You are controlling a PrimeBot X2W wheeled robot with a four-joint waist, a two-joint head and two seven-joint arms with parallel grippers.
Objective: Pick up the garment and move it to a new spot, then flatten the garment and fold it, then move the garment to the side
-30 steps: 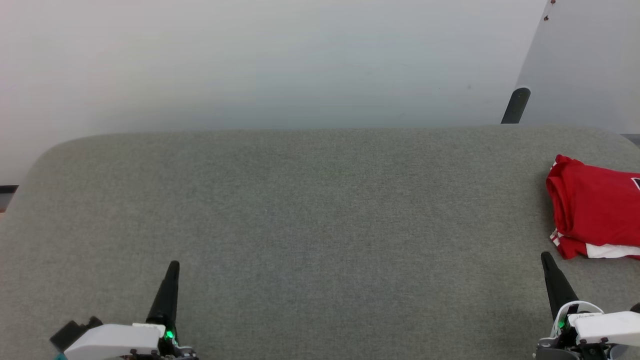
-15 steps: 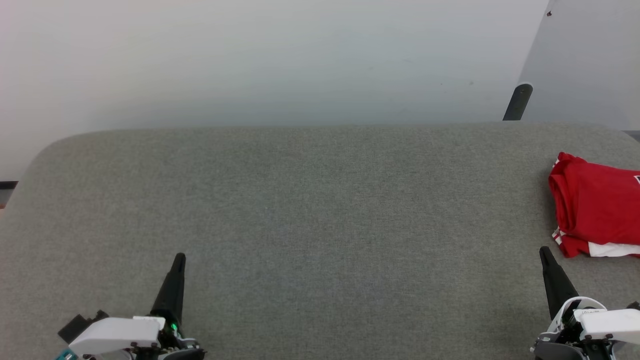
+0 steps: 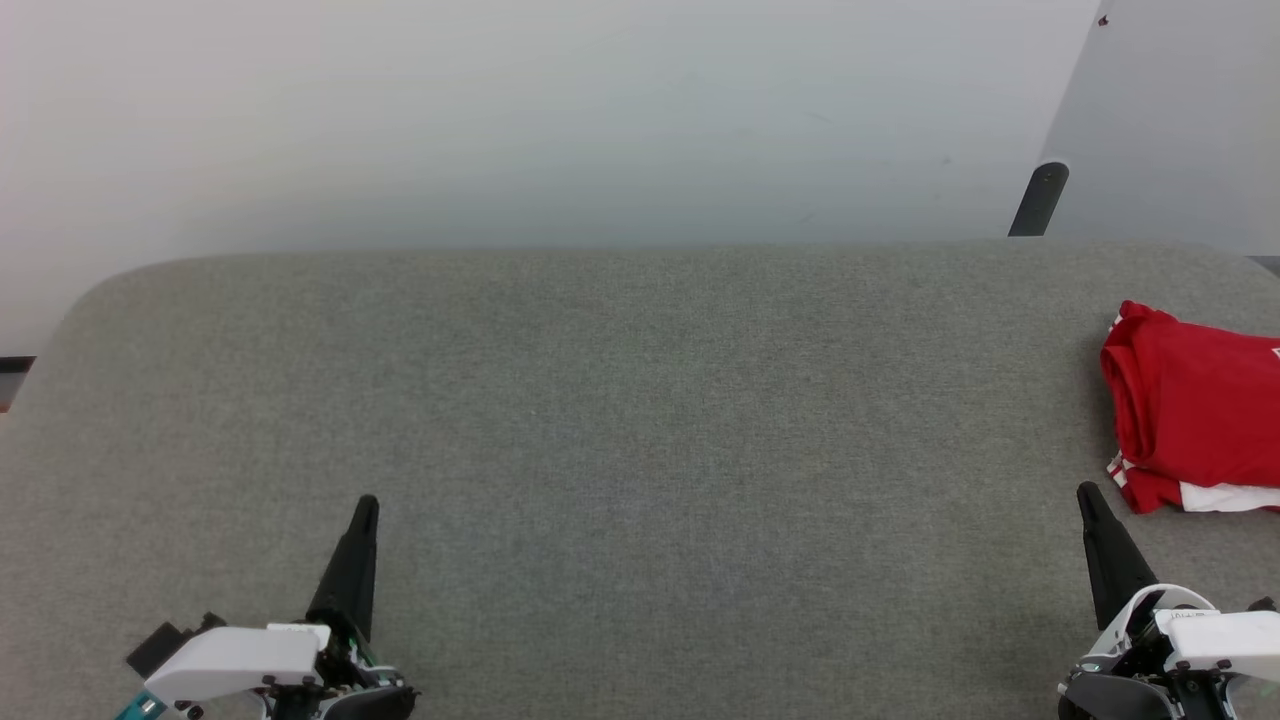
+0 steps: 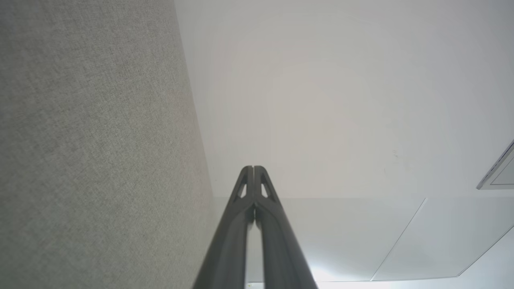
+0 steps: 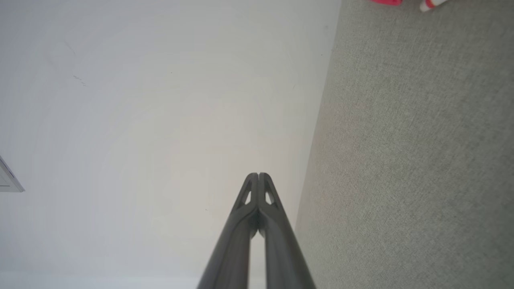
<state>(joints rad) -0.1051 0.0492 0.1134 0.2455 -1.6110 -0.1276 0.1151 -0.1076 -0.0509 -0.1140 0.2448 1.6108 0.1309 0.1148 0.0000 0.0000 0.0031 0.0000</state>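
You look all but done: the garment (image 3: 1195, 410) lies folded at three o'clock on the grey surface (image 3: 640, 400), while your left gripper (image 3: 366, 503) and right gripper (image 3: 1085, 492) are both pinched together and empty.

Both closed: left tool (image 3: 366, 505), right tool (image 3: 1085, 492).

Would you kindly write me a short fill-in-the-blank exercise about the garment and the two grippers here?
1. The garment lies on the grey surface at the ____ side of the head view.
2. The garment is mostly ____ in colour.
3. The left gripper and the right gripper both have their jaws ____.
Missing words: right; red; shut.
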